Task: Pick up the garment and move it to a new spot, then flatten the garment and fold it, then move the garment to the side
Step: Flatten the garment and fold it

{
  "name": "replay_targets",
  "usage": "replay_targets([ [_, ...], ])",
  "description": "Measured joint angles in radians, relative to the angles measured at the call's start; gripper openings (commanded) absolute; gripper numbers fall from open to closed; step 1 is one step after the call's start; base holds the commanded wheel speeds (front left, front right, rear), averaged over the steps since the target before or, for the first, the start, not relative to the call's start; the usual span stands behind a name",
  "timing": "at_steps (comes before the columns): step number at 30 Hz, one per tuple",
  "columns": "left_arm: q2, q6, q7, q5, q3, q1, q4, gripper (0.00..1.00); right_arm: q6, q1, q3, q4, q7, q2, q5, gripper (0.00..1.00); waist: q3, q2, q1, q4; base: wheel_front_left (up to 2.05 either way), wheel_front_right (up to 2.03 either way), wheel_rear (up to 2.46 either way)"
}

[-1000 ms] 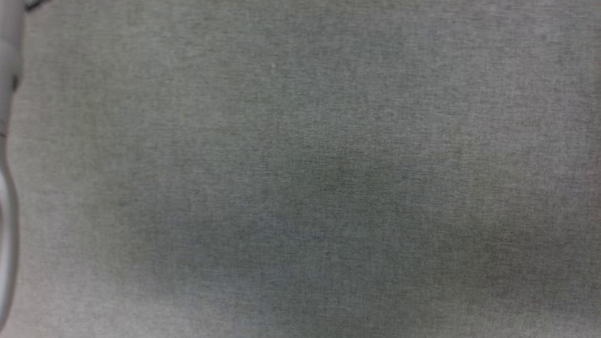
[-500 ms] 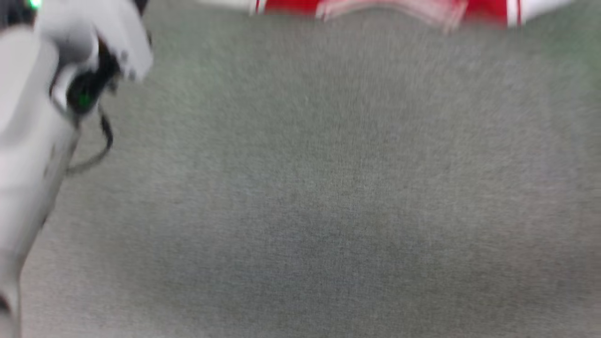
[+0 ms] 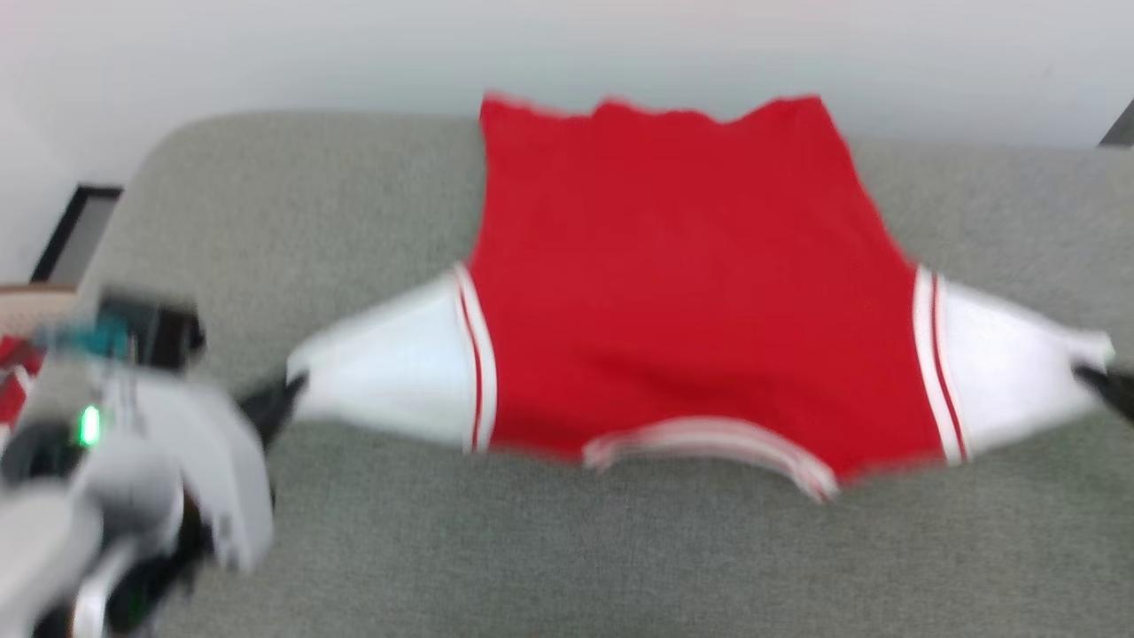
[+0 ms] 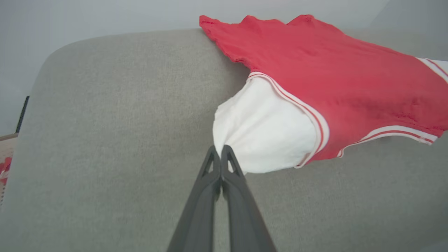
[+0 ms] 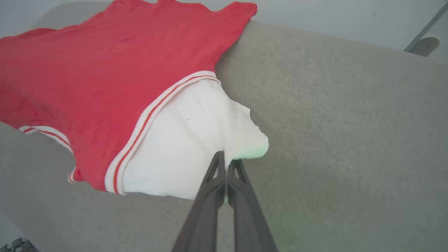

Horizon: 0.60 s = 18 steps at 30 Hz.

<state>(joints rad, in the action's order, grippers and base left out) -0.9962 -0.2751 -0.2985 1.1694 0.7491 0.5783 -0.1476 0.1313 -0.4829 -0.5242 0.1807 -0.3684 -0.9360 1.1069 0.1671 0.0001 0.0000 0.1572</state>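
The garment (image 3: pixel 691 275), a bright red shirt with white short sleeves and striped trim, is held up by its sleeves over the grey cushion (image 3: pixel 567 549), its hem toward the far edge by the wall and its collar toward me. My left gripper (image 3: pixel 288 394) is shut on the tip of the left white sleeve (image 4: pixel 262 133), fingers (image 4: pixel 227 164) pinched together. My right gripper (image 3: pixel 1094 379) is shut on the tip of the right white sleeve (image 5: pixel 196 136). Both sleeves are pulled outward into points, and the shirt (image 5: pixel 105 70) stretches between them.
A pale wall (image 3: pixel 567 44) runs behind the cushion. At the far left, off the cushion, sits a beige woven basket (image 3: pixel 18 306) with red-white cloth in it. My pale left forearm (image 3: pixel 133 478) fills the lower left of the head view.
The head camera has tilted up: a second ago it saw bare grey cushion, now the whole spread shirt and the wall. The left forearm has moved lower in the picture.
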Motion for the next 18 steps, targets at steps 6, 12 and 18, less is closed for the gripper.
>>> replay_targets([
  [6, -0.15, -0.192, 0.086, 0.071, -0.019, -0.267, -0.277, 0.0, 0.0, 0.287, 0.096, -0.118, -0.055, -0.094, 0.068, 0.0, -0.068, 0.0, 0.0, -0.012, 0.0, 0.0, 0.0],
  [12, -0.174, -0.243, 0.197, 0.09, -0.021, -0.398, -0.338, 0.0, 0.0, 0.5, 0.214, -0.199, -0.065, -0.095, 0.079, 0.0, -0.055, 0.0, 0.0, -0.013, 0.0, 0.0, 0.0],
  [18, -0.119, -0.192, 0.259, 0.058, 0.008, -0.422, -0.251, 0.0, 0.0, 0.569, 0.266, -0.27, -0.134, 0.0, -0.011, 0.0, -0.032, 0.0, -0.0001, -0.019, 0.0, 0.0, 0.0],
])
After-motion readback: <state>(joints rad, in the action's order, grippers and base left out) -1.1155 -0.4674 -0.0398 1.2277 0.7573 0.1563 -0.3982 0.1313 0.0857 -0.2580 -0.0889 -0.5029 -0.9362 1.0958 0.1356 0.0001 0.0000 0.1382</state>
